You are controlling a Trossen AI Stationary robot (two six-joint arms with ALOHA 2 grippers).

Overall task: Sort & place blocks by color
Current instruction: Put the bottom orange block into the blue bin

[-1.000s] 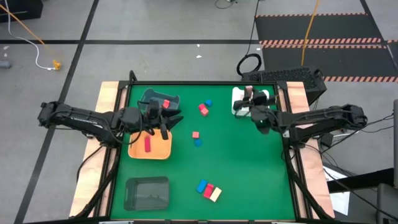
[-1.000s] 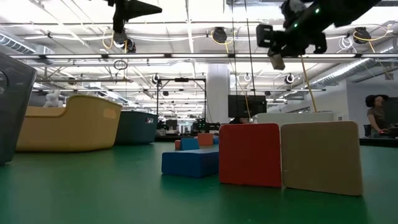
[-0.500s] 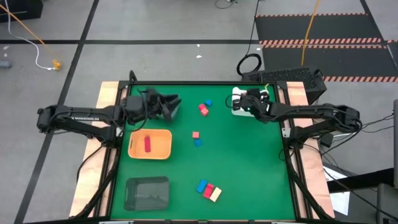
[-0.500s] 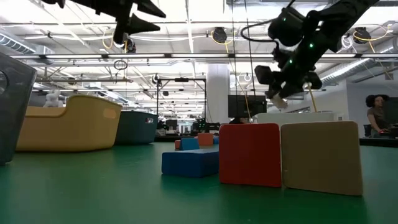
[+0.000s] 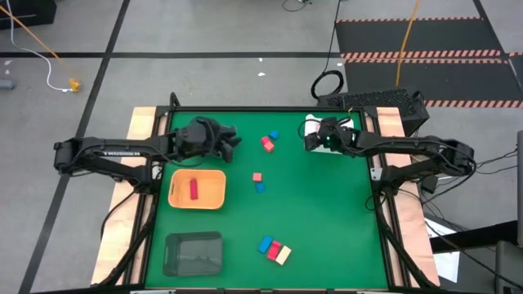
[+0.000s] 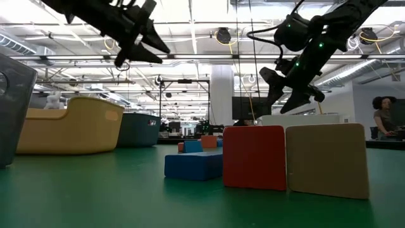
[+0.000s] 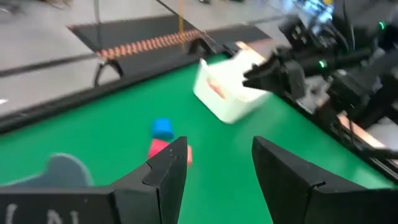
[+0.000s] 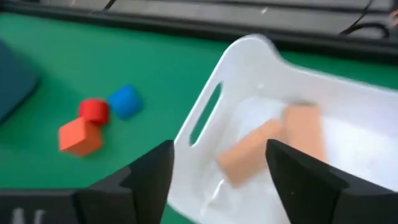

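Matt green felt-like tabletop [image 5: 319,212], framed in black, with pale bare wood outside at left and right.
The white tray [image 8: 323,155] looks like smooth, glossy plastic; the blocks [image 6: 326,159] inside it and on the cloth look matt and smooth-faced; the hands' fingers [image 7: 168,177] are dull dark plastic.

A: Far side of the table [image 5: 327,220]?
B: One tray [image 5: 320,129] at far right holding two blocks [image 8: 273,144]; another tray [image 5: 189,129] at far left; three blocks [image 5: 269,140] between them.

A: Left side, nearer?
B: A tray [image 5: 214,189] with one block [image 5: 194,189] inside; nearest, a further tray [image 5: 194,252].

A: Centre and near?
B: Two blocks [image 5: 258,181] mid-table; three blocks [image 5: 274,249] together near the front edge.
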